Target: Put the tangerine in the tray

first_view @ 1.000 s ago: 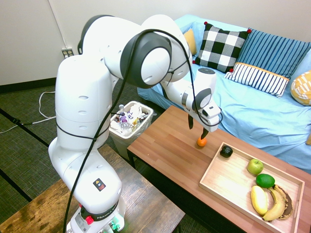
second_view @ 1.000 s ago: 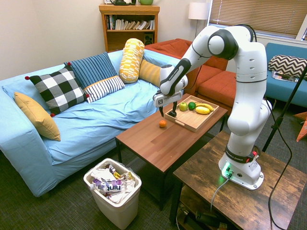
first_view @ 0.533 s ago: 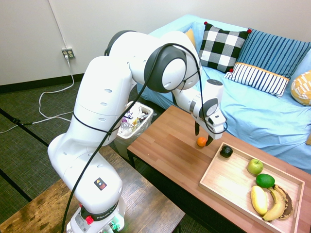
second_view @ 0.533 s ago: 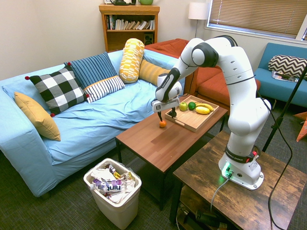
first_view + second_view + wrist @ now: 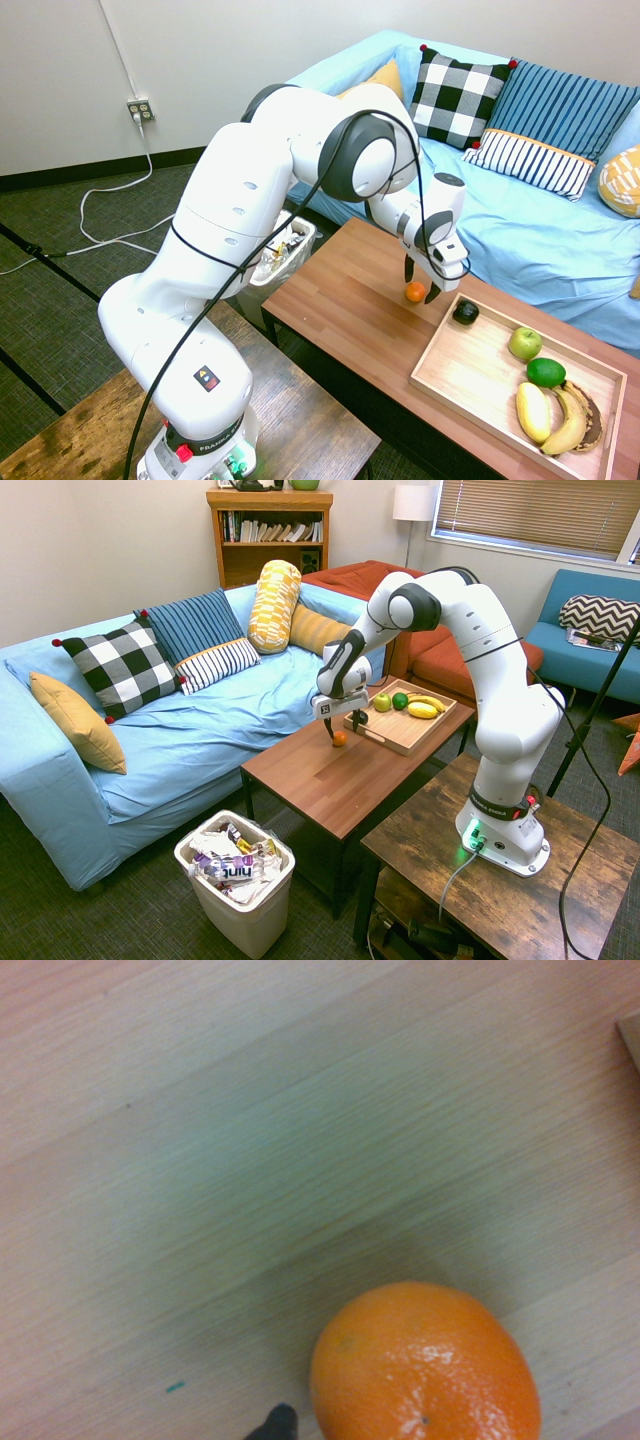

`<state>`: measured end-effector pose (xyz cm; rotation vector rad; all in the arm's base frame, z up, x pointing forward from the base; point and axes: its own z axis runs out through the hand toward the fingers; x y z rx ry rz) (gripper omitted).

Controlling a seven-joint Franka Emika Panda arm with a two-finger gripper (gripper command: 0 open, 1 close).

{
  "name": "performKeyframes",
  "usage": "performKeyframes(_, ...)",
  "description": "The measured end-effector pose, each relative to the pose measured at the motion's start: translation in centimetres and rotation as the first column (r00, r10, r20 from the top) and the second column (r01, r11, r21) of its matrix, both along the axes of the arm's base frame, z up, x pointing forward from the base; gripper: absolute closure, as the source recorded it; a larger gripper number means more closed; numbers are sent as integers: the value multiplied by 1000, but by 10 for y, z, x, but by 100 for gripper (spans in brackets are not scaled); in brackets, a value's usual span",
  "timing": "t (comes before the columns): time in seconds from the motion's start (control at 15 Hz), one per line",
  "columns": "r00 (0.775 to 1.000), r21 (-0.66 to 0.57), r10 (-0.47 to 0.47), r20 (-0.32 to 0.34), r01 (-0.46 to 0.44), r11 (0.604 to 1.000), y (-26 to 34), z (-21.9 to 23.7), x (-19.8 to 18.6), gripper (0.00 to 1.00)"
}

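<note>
Tray (image 5: 470, 385): held avocado (image 5: 465, 312), green apple (image 5: 525, 343), lime (image 5: 545, 372), bananas (image 5: 553, 417).
Tangerine (image 5: 415, 292): on table (image 5: 345, 300), outside tray.
Gripper (image 5: 421, 291): wide, straddling tangerine.

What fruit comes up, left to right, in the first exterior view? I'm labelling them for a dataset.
tangerine on the table, then in the tray: avocado → green apple → lime. The bananas overlap these, so I leave them out.

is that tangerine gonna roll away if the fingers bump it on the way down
Probably, if only one finger touches it: the tangerine is round and sits loose on the smooth wooden table. The open gripper straddles it, so a centred close should trap it. Its glossy skin in the wrist view suggests a slightly slippery but firm surface.
</note>
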<state>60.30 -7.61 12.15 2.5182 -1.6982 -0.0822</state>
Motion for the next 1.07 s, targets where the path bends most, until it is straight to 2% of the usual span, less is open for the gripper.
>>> performKeyframes(0.07,1000,0,5,-3,-5,1000,3,-3,1,100)
performKeyframes(0.6,1000,2,8,-16,-8,1000,6,-24,7,100)
performKeyframes(1.07,1000,17,20,-10,-20,1000,2,-15,13,100)
